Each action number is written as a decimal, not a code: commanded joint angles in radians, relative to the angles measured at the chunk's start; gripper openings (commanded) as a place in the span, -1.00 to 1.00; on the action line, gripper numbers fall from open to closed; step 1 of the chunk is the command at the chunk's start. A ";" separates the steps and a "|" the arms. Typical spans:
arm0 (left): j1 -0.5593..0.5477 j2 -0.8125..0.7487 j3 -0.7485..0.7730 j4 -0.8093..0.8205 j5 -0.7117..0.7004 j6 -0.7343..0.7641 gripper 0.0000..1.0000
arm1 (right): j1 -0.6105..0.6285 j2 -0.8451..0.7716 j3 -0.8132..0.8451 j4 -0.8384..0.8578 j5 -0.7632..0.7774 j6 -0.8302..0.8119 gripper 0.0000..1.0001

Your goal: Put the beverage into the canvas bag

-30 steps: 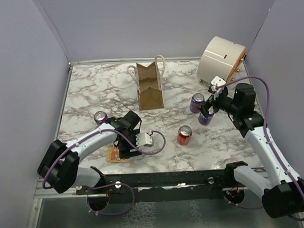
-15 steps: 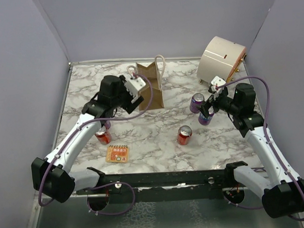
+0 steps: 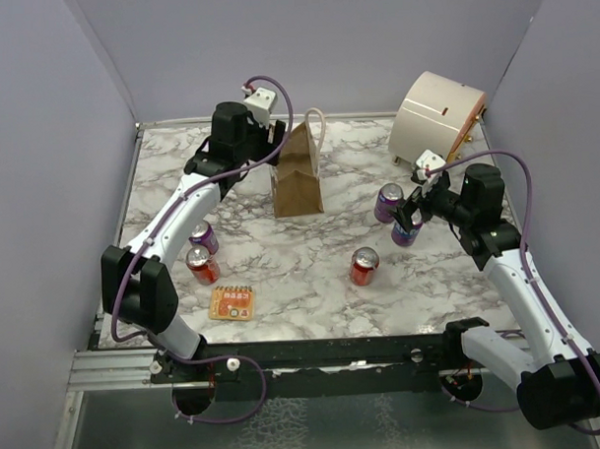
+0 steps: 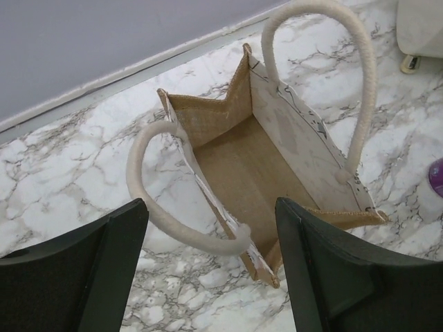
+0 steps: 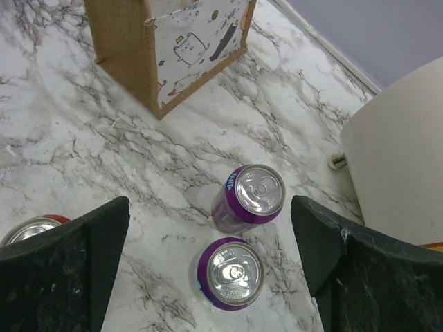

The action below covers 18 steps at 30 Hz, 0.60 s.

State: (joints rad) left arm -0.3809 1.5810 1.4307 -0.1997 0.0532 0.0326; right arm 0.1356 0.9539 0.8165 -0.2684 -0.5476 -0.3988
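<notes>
The tan canvas bag (image 3: pixel 298 180) stands upright and open at the back middle, and nothing shows inside it in the left wrist view (image 4: pixel 249 166). My left gripper (image 3: pixel 276 149) hovers open and empty just left of the bag's near handle (image 4: pixel 173 225). My right gripper (image 3: pixel 410 218) is open and empty above two upright purple cans (image 5: pixel 249 197) (image 5: pixel 230 273) at the right. A red can (image 3: pixel 364 267) stands at the front middle. A purple can (image 3: pixel 203 236) and a red can (image 3: pixel 201 264) stand at the left.
A large cream drum-shaped container (image 3: pixel 436 116) sits at the back right, close to the purple cans. An orange snack packet (image 3: pixel 232 303) lies at the front left. Grey walls enclose the marble table (image 3: pixel 180 179) on three sides.
My left arm has swung from the front left of the table to the back, beside the bag. The red can at the left is now uncovered. The right arm has not moved.
</notes>
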 commanded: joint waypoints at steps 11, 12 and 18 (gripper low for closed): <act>0.002 0.035 0.013 0.025 -0.032 -0.160 -0.20 | -0.001 -0.007 -0.009 0.021 -0.006 -0.024 0.99; 0.002 0.026 0.001 0.033 -0.049 -0.162 -0.18 | -0.001 -0.007 -0.009 0.021 -0.007 -0.023 0.99; 0.002 -0.027 -0.049 0.079 -0.062 -0.146 0.15 | -0.001 -0.005 -0.011 0.021 -0.017 -0.022 0.99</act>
State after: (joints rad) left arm -0.3798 1.6051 1.3983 -0.1596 0.0166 -0.1070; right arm 0.1356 0.9539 0.8158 -0.2684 -0.5480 -0.4156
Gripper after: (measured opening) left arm 0.540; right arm 0.996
